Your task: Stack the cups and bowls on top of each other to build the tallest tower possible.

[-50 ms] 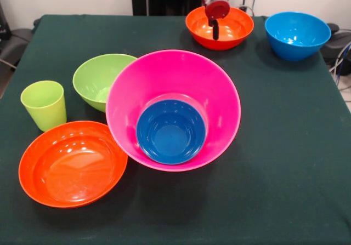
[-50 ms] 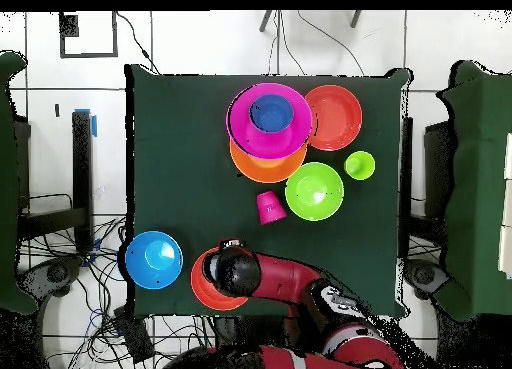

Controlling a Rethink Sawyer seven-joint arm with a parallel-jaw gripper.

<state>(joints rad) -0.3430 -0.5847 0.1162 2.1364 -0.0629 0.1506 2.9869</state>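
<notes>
Hanging over a shallow red-orange bowl, the gripper shows no readable finger state; small dark blue bowl nests inside big pink bowl.

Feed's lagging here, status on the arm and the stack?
Pincer low over far red-orange bowl, grip unclear. Stack so far: dark blue bowl inside pink bowl. Green cup and other bowls loose; nothing blocking.
</notes>
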